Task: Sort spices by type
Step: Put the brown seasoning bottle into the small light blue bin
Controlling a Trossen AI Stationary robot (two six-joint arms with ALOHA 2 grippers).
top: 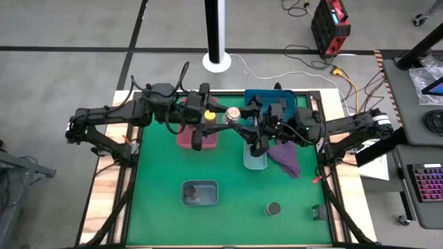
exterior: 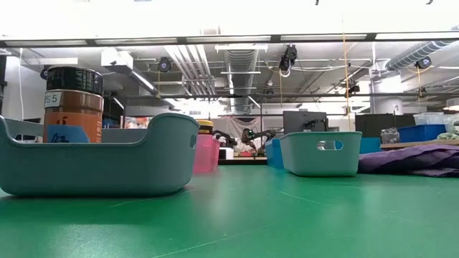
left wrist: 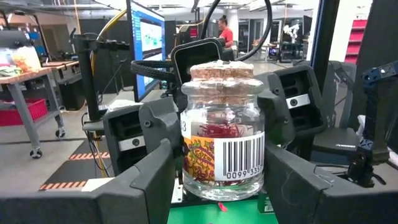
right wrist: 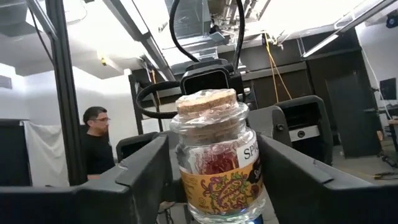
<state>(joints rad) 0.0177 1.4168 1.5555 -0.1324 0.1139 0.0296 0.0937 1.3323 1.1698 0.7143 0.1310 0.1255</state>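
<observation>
Your left gripper and right gripper met mid-table at the far side, both clamped on one cork-topped saffron jar, held aloft between the pink tray and pale tray.

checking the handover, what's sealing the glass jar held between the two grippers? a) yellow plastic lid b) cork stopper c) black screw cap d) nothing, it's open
b: the small glass jar has a tan cork stopper on top, with the left gripper and right gripper both around it in the wrist views.
</observation>
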